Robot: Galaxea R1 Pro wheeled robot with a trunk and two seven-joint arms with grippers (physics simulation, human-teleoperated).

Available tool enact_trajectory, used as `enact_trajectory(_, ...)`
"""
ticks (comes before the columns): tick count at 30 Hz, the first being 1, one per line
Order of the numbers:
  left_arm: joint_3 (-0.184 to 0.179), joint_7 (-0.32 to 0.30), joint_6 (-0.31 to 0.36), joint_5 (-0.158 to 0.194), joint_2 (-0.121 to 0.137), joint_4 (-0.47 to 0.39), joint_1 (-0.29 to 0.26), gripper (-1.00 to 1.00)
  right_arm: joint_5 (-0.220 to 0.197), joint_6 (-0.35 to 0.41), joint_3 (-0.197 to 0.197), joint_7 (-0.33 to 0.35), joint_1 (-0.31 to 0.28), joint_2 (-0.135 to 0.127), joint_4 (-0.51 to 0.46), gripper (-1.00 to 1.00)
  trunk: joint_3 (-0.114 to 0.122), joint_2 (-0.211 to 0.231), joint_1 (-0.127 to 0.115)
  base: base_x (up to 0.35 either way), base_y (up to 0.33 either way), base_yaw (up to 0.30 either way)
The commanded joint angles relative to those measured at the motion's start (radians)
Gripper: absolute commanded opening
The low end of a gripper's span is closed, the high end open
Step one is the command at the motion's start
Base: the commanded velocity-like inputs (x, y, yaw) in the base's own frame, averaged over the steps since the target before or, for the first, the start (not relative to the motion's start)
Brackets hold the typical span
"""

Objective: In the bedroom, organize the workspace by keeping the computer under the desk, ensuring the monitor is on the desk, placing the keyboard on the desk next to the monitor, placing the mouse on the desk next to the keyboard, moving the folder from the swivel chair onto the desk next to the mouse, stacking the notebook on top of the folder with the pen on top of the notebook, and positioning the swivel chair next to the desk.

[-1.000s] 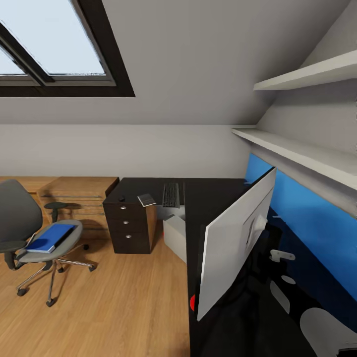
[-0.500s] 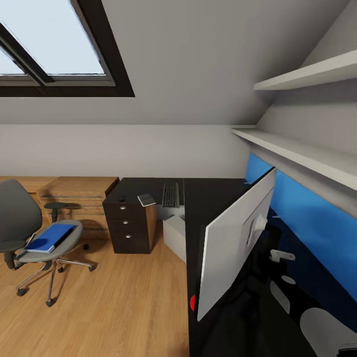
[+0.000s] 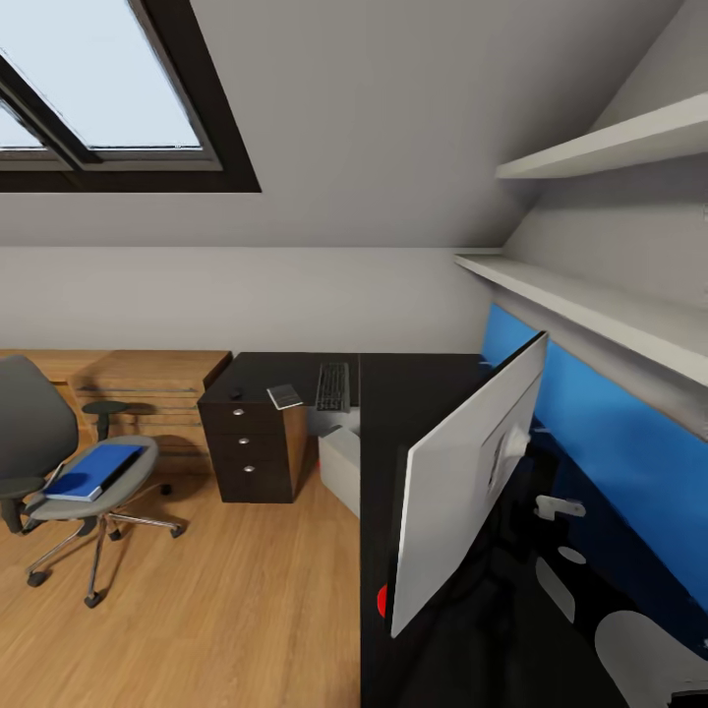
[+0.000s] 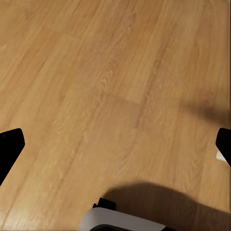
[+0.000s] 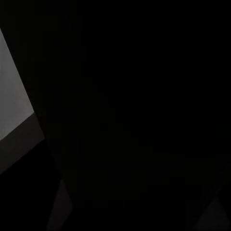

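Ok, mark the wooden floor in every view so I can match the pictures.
Head view: the wooden floor fills the lower left, under the swivel chair and beside the desk.
Left wrist view: the floor covers most of the picture, behind the open left gripper.
Right wrist view: too dark to tell.
Shared landmark: the light planks with their seams.

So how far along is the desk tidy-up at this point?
Partly done. The monitor, keyboard and notebook are on the desk, with the computer underneath. Nothing is in hand. The folder is on the chair, which stands away from the desk.
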Motion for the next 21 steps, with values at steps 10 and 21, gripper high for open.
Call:
enact_trajectory(10, 0.006, -0.009, -0.002, 0.006, 0.0, 0.001, -0.001, 1.0, -0.003, -0.004, 0.006, -0.005, -0.002, -0.001, -0.001, -1.0, -0.002, -0.002, 0.0, 0.0, -0.106, 0.0)
enact_trajectory(21, 0.006, -0.009, -0.004, 0.005, 0.0, 0.001, -0.001, 1.0, -0.003, -0.004, 0.006, -0.005, -0.002, -0.001, -0.001, -1.0, -0.002, -0.002, 0.0, 0.0, -0.107, 0.0)
